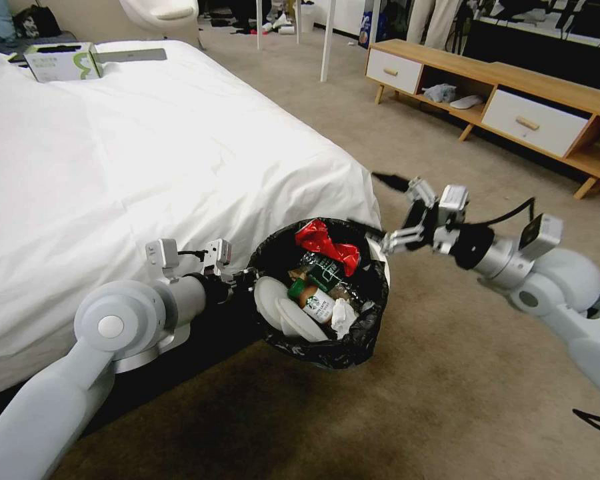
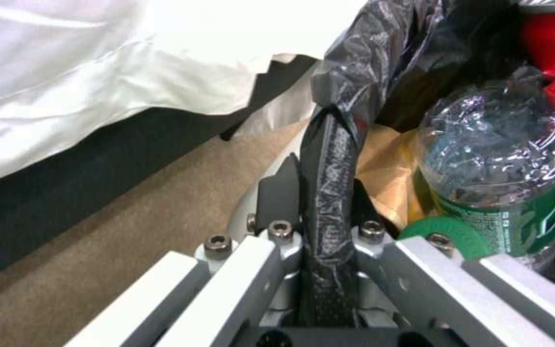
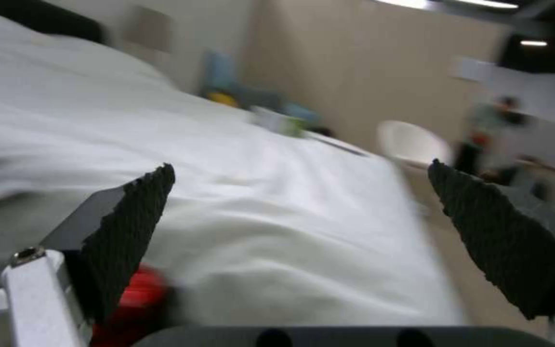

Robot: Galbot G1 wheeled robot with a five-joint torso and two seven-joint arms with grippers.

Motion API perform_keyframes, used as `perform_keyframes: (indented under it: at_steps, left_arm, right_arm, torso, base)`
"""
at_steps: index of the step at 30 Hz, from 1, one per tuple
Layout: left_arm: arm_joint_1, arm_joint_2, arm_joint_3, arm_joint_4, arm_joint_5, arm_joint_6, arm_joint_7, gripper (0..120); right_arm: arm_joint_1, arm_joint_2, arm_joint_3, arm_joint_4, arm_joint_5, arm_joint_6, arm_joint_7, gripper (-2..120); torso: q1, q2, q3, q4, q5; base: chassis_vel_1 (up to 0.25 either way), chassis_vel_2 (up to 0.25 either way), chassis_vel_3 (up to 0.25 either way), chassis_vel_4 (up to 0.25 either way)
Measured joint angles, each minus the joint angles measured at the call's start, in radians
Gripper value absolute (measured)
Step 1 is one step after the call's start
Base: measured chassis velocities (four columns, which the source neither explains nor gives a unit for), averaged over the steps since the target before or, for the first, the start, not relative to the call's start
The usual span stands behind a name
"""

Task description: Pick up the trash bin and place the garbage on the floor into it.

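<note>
Left gripper [image 2: 325, 231]: my jaws are clamped on the bagged rim of the bin [image 1: 353, 347], on its left side; black liner is pinched between the pads.
Bin: held off the floor [image 1: 447, 400], just beside the bed [image 1: 113, 167], tilted a little toward me.
Garbage [image 1: 313, 293]: already inside: a clear bottle [image 2: 496, 168] with a green label, a brown-drink bottle [image 1: 311, 301], a crushed red can [image 1: 327, 243], white tissue [image 1: 343, 315], brown paper [image 2: 380, 173].
Right gripper [image 1: 385, 205]: at the far rim, just above it, my jaws spread wide and holding nothing.
Floor around the bin: no litter left that I can see from here.
Step in hand, as I judge it: drawing the right arm away after a drop.
Doing it well: keep the left grip firm and level so the load does not spill, and lift the right jaws clear of the liner so they do not snag it.
</note>
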Motion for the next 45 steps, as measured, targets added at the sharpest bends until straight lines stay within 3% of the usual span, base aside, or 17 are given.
perform_keyframes:
  at_steps: [1, 3, 4, 6, 7, 9, 10, 11, 13, 16, 23, 34, 40, 45]
  left_arm:
    - [0.0, 0.0, 0.0, 0.0, 0.0, 0.0, 0.0, 2]
    - [0.004, 0.001, 0.003, -0.014, 0.008, 0.0, 0.007, 2]
    - [0.004, 0.001, 0.003, -0.014, 0.008, 0.0, 0.007, 2]
    - [0.009, 0.002, 0.006, -0.024, 0.02, 0.0, 0.016, 2]
    - [0.009, 0.002, 0.006, -0.024, 0.02, 0.0, 0.016, 2]
    - [0.01, 0.003, 0.006, -0.035, 0.027, 0.0, 0.022, 2]
    - [0.01, 0.003, 0.006, -0.035, 0.027, 0.0, 0.022, 2]
    - [0.01, 0.004, 0.006, -0.038, 0.03, 0.0, 0.027, 2]
    - [0.008, 0.007, 0.004, -0.042, 0.032, 0.0, 0.03, 2]
    - [0.005, 0.009, 0.002, -0.046, 0.033, 0.0, 0.031, 2]
    - [0.009, 0.013, -0.011, -0.047, 0.044, 0.0, 0.04, 2]
    - [0.015, 0.033, -0.05, -0.036, 0.061, 0.0, 0.055, 2]
    - [0.019, 0.038, -0.05, -0.042, 0.059, 0.0, 0.055, 2]
    - [0.049, 0.047, -0.059, -0.055, 0.058, 0.0, 0.055, 2]
  right_arm:
    - [0.0, 0.0, 0.0, 0.0, 0.0, 0.0, 0.0, 100]
    - [-0.004, 0.003, 0.048, -0.002, -0.036, -0.095, 0.188, 100]
    - [-0.004, 0.003, 0.048, -0.002, -0.036, -0.095, 0.188, 100]
    - [-0.015, 0.009, 0.077, 0.004, -0.03, -0.208, 0.418, 100]
    - [-0.015, 0.009, 0.077, 0.004, -0.03, -0.208, 0.418, 100]
    - [-0.031, 0.024, 0.084, 0.037, 0.072, -0.367, 0.745, 100]
    - [-0.031, 0.024, 0.084, 0.037, 0.072, -0.367, 0.745, 100]
    - [-0.04, 0.031, 0.088, 0.054, 0.139, -0.431, 0.867, 100]
    - [-0.064, 0.035, 0.101, 0.073, 0.23, -0.502, 0.988, 100]
    - [-0.101, 0.034, 0.123, 0.086, 0.294, -0.551, 1.062, 100]
    - [-0.209, 0.023, 0.187, 0.108, 0.349, -0.596, 1.115, 100]
    - [-0.502, 0.014, 0.381, 0.101, 0.205, -0.569, 1.012, 100]
    - [-0.595, 0.046, 0.422, 0.078, 0.141, -0.525, 0.99, 100]
    - [-0.632, 0.12, 0.43, 0.021, 0.057, -0.479, 0.957, 100]
  torso:
    - [0.0, 0.0, 0.0, 0.0, 0.0]
    - [0.0, 0.0, 0.0, -0.0001, 0.0]
    - [0.0, 0.0, 0.0, -0.0001, 0.0]
    - [0.0, 0.0, 0.0, -0.0001, 0.0001]
    - [0.0, 0.0, 0.0, -0.0001, 0.0001]
    - [0.0, 0.0, 0.0, -0.0002, 0.0004]
    - [0.0, 0.0, 0.0, -0.0002, 0.0004]
    - [0.0, 0.0, 0.0, -0.0001, 0.0004]
    - [0.0, 0.0, 0.0, 0.0001, 0.0003]
    - [0.0, 0.0, 0.0, -0.0001, 0.0002]
    - [0.0, 0.0, 0.0, 0.0, 0.0001]
    - [0.0, 0.0, 0.0, -0.0003, -0.0001]
    - [0.0, 0.0, 0.0, -0.0001, 0.0]
    - [0.0, 0.0, 0.0, 0.0, 0.0002]
  base:
    - [0.0, 0.0, 0.0, 0.0]
    - [0.0, 0.0, 0.0, 0.0]
    - [0.0, 0.0, 0.0, 0.0]
    - [0.0, 0.0, 0.0, 0.0]
    - [0.0, 0.0, 0.0, 0.0]
    - [0.0, 0.0, 0.0, 0.0]
    - [0.0, 0.0, 0.0, 0.0]
    - [0.0, 0.0, 0.0, 0.0]
    - [0.0, 0.0, 0.0, 0.0]
    - [0.0, 0.0, 0.0, 0.0]
    - [0.0, 0.0, 0.0, 0.0]
    - [0.0, 0.0, 0.0, 0.0]
    - [0.0, 0.0, 0.0, 0.0]
    - [0.0, 0.0, 0.0, 0.0]
